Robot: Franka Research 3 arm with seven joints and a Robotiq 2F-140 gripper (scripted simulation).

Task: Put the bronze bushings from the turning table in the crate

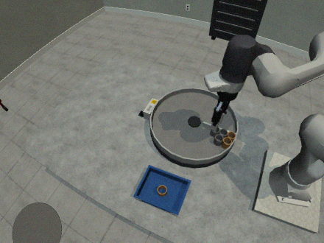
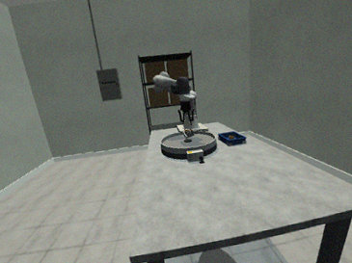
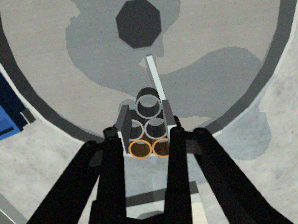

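Observation:
The round turning table (image 1: pixel 194 125) holds a tight cluster of bushings near its right rim. Three are steel (image 1: pixel 219 138) and two are bronze (image 1: pixel 227 142). In the wrist view the steel bushings (image 3: pixel 148 120) lie ahead of the two bronze ones (image 3: pixel 151 148). My gripper (image 1: pixel 214 123) hangs just above the far edge of the cluster. Its fingers are partly open, straddle the cluster from above and hold nothing. The blue crate (image 1: pixel 163 188) sits in front of the turning table with one bronze bushing (image 1: pixel 162 190) inside.
A small box with a yellow label (image 1: pixel 150 107) sits against the turning table's left rim. The dark hub (image 1: pixel 194 121) marks its centre. The arm's base plate (image 1: pixel 289 191) is at the right. A dark shelf (image 1: pixel 237 16) stands behind.

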